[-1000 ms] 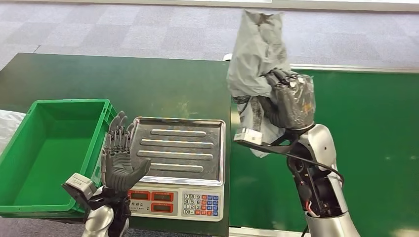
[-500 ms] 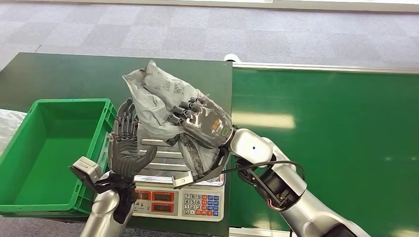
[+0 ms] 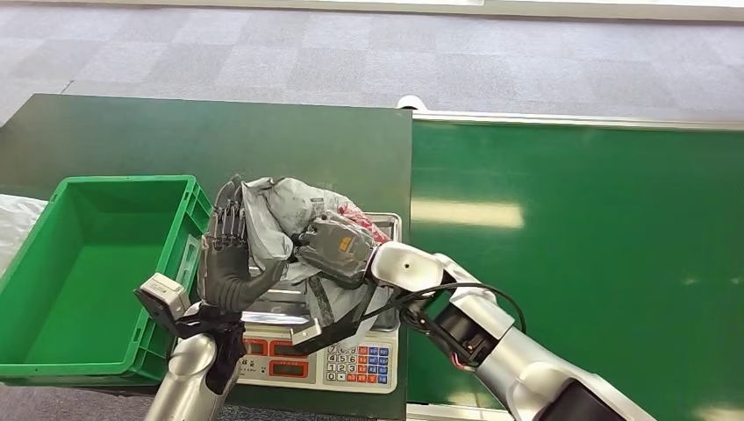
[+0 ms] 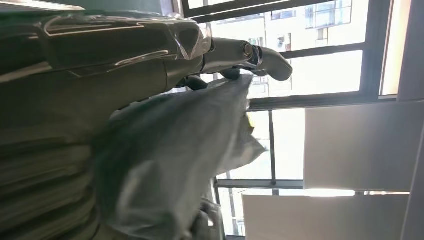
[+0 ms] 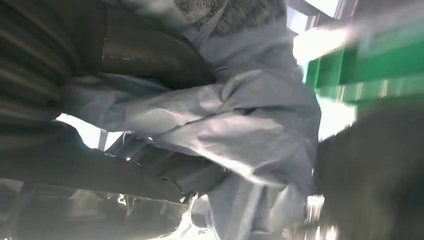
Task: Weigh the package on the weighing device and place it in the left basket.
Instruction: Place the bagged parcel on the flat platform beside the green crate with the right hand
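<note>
Silver arms, dark grey hands, blk cables (image 3: 456,294)

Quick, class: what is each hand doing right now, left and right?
Left hand: open, upright beside the grey package, holding nothing.
Right hand: gripping the grey package over the scale.

Crumpled grey package (image 3: 279,210) over the scale's steel pan (image 3: 282,303), beside empty green basket (image 3: 53,351).
</note>
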